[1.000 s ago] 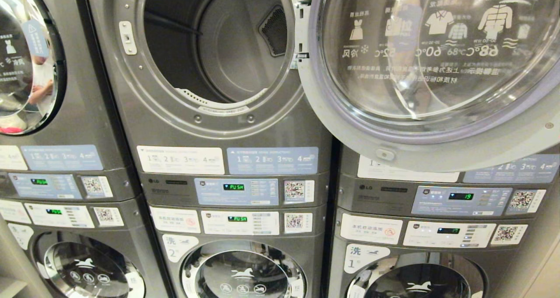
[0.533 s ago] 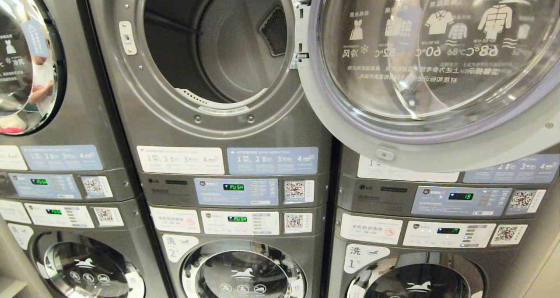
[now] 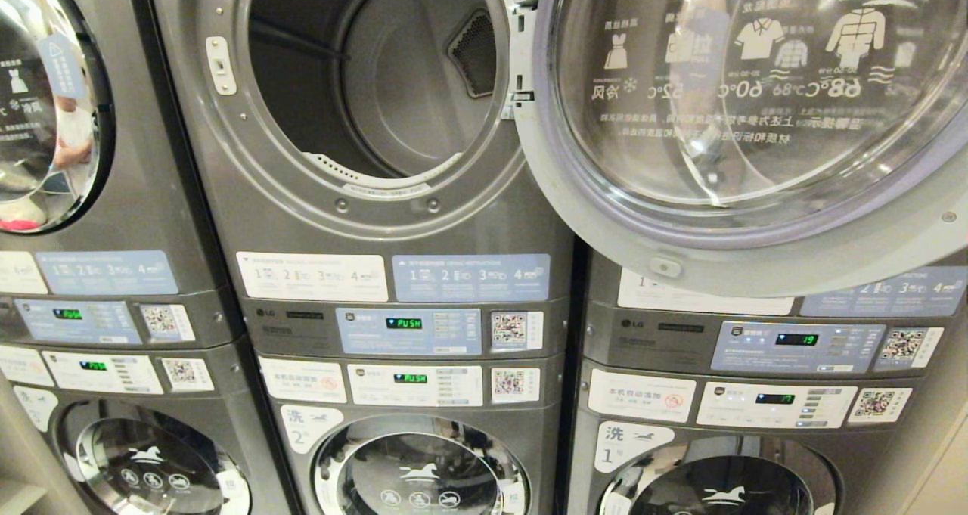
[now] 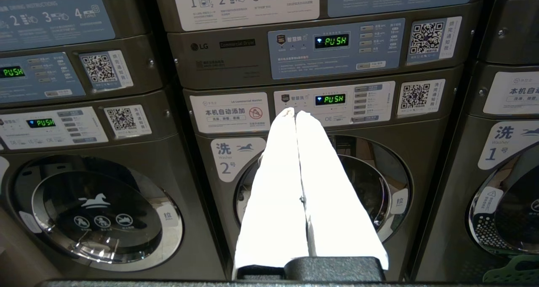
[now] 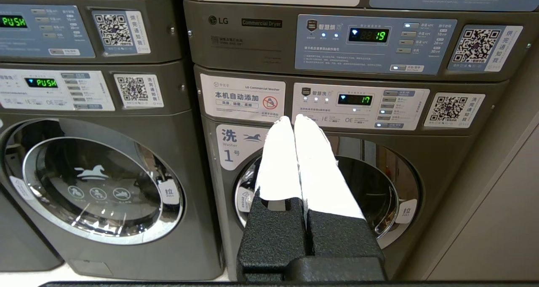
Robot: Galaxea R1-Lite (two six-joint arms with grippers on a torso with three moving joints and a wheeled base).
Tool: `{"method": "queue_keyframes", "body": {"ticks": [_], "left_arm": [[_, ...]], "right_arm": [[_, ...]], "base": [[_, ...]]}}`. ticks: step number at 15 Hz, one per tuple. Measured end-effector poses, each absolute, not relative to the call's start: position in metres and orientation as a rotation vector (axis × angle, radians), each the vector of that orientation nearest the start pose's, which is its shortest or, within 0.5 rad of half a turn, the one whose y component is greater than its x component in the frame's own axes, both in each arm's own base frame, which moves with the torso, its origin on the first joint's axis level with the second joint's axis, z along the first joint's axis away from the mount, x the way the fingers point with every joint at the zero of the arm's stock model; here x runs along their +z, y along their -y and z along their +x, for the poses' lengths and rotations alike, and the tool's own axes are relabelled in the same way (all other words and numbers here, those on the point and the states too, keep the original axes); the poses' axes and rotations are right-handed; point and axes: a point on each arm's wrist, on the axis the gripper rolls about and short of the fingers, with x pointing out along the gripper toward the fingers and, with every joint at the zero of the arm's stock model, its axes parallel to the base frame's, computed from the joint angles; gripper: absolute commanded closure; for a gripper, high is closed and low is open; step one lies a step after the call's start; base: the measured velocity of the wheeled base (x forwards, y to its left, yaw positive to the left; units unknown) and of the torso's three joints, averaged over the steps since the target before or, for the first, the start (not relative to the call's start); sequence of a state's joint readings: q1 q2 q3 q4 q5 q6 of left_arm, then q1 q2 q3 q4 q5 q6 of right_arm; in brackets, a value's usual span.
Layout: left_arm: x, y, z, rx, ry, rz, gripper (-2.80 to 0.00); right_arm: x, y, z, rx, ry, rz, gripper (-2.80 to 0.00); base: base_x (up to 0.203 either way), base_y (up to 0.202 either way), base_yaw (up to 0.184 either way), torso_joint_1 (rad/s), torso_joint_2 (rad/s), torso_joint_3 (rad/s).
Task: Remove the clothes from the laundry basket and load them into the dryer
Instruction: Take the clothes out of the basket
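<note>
Both grippers, left (image 4: pixel 294 112) and right (image 5: pixel 293 118), have fingers pressed together, empty; the dryer (image 3: pixel 378 84) gapes, its swung door (image 3: pixel 756 122) risking a bump.

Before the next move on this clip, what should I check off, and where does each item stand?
1. Dryer door open: ok, swung wide to the right.
2. Dryer drum free to load: ok, no clothes seen inside.
3. Left gripper empty: ok, fingers together, holding nothing, facing washer 2.
4. Right gripper empty: ok, shut on nothing, facing washer 1.
5. Laundry basket located: cannot tell; only a green edge shows in the left wrist view.
6. Clothes in view: not ok.
</note>
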State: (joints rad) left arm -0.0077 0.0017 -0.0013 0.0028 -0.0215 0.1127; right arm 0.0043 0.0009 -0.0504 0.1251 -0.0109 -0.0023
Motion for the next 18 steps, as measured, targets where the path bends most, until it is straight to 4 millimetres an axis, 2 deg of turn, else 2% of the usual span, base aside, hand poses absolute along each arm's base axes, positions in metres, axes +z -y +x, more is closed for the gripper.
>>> {"method": "queue_keyframes", "body": {"ticks": [18], "left_arm": [[0.0757,0.0003,-0.0228,-0.03,-0.001,0.094,0.0]], "right_arm": [[0.0766,0.0003,-0.0271,-0.003,-0.075,0.001,0.0]], "base": [[0.0,0.0,0.0,0.0,0.0,0.0]]}}
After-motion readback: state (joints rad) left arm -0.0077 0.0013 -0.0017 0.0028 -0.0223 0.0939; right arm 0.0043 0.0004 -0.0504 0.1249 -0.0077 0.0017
